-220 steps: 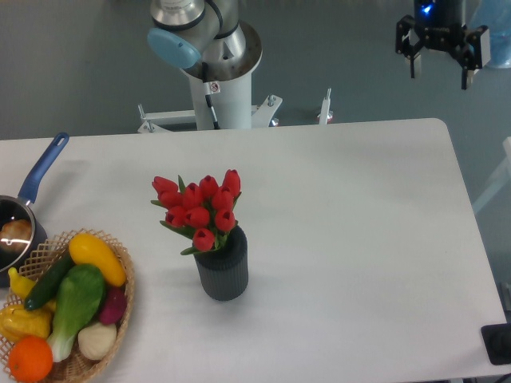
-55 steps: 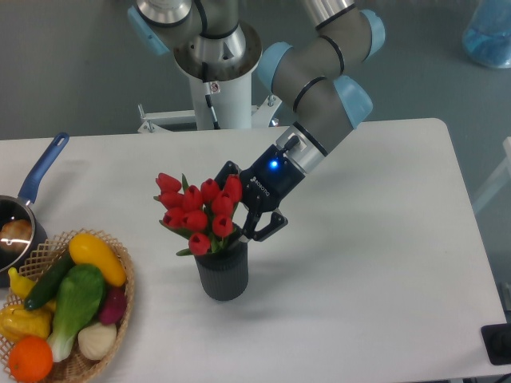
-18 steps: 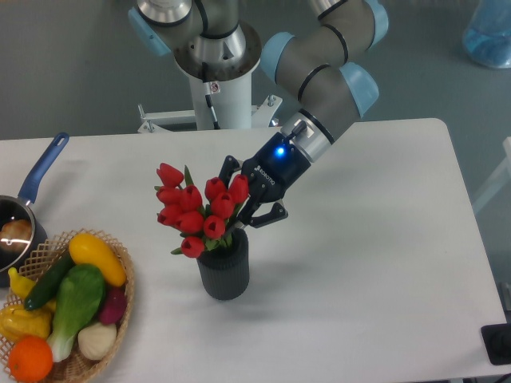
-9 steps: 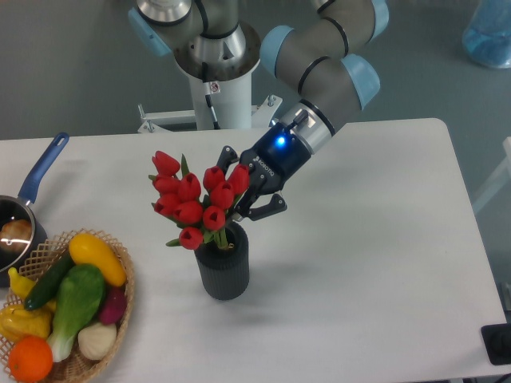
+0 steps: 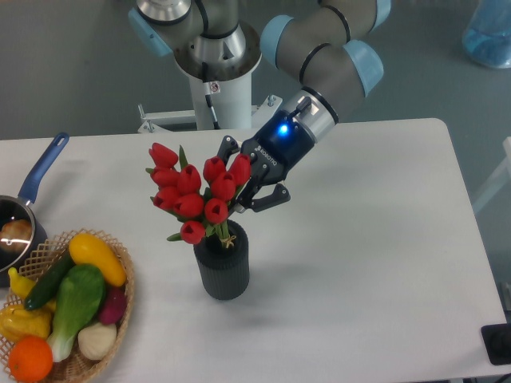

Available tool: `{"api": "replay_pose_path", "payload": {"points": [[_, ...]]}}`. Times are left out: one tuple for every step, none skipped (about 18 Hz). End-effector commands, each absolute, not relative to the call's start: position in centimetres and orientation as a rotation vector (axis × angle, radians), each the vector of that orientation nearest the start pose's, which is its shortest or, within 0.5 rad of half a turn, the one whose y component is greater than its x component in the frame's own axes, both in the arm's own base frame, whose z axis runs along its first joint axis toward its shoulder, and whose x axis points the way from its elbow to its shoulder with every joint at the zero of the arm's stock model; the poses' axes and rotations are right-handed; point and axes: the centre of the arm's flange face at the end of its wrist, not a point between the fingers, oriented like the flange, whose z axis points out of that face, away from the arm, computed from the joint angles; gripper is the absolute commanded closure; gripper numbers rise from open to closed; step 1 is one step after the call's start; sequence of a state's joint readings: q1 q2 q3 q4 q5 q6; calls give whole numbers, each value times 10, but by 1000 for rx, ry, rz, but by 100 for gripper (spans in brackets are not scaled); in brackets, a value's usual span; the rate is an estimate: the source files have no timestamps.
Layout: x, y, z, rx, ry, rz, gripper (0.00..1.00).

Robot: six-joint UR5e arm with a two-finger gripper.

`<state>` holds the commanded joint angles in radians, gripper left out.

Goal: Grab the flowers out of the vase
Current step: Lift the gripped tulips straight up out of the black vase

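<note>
Where the white table (image 5: 359,263) runs nearest the camera, a wicker basket of vegetables (image 5: 68,307) fills the left corner, with a blue-handled saucepan (image 5: 24,211) just behind it. Toward the middle stands the ribbed dark grey vase (image 5: 223,266). The red tulips (image 5: 194,195) lean left above its mouth, bound stem ends at the rim. The gripper (image 5: 249,189) reaches in from the right, its jaws clamped on the bunch just below the buds. Behind the table are the arm's white pedestal (image 5: 225,88) and a grey floor.
</note>
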<state>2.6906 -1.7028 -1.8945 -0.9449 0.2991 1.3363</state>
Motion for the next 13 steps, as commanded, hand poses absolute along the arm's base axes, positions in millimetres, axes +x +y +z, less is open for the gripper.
{"api": "replay_pose_path", "payload": {"points": [[-360,428,405,-1848,313,-316,62],[-358,428,407,-1848,304,-323,62],[-356,428,411,-1844,304,-324,62],[-356,428,413,-1838,304,-324,62],[-354,429,416,-1824,307,-328,62],[-353,429,419,-1811,308,-330,62],[-352,428,423,-1801,312,-327,62],[-350,427,429,-1787,315,-323,62],[-349,426,434,-1788,308,-325,62],[-349,425,439,-1787,302,-326,62],[-348,425,443,-1778,298,-330,62],[-346,426,448,-1766,297,-336,62],[-345,425,454,-1760,297,-335,62]]}}
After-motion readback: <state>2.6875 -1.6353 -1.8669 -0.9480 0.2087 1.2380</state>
